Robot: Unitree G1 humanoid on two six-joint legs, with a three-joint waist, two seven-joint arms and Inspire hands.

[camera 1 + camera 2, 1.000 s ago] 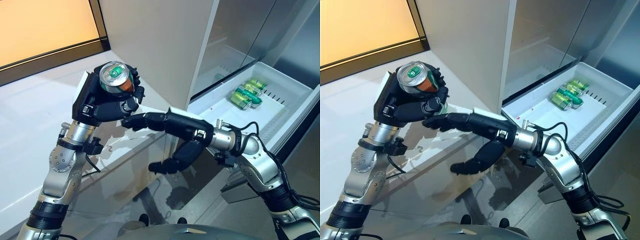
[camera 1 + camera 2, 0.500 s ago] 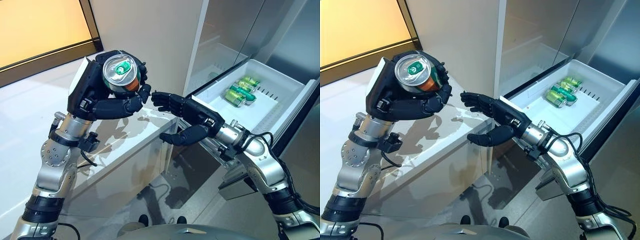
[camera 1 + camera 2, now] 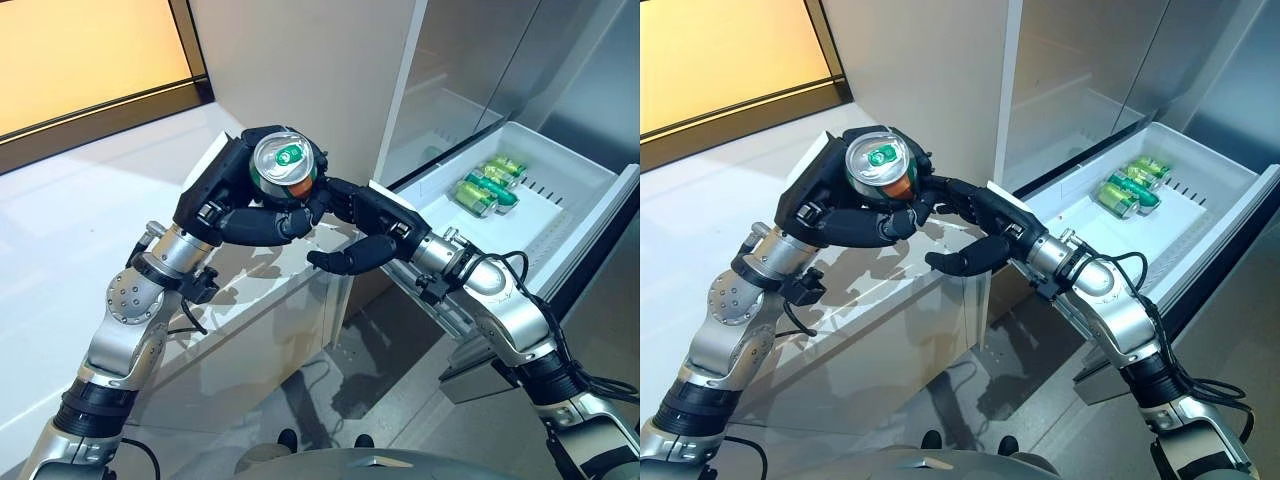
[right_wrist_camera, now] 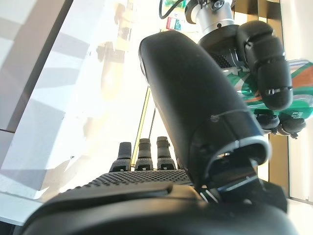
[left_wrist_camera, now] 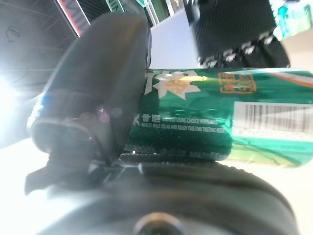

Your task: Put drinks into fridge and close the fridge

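Observation:
My left hand (image 3: 238, 200) is shut on a green drink can (image 3: 284, 168), holding it upright above the white counter (image 3: 90, 215); the can's green side shows in the left wrist view (image 5: 205, 117). My right hand (image 3: 365, 225) is open, its fingers reaching to the can's right side and its thumb below. Whether it touches the can I cannot tell. The fridge's white drawer (image 3: 560, 215) is pulled open at the right, with green cans (image 3: 487, 185) lying in it. A closed fridge door (image 3: 455, 70) is above it.
A tall white panel (image 3: 310, 70) stands behind the counter, beside the fridge. A dark-framed orange window (image 3: 85, 50) is at the back left. The grey floor (image 3: 360, 400) lies below the counter edge.
My left hand has carried the can to the right and a little lower. My right hand has moved in to the can's side.

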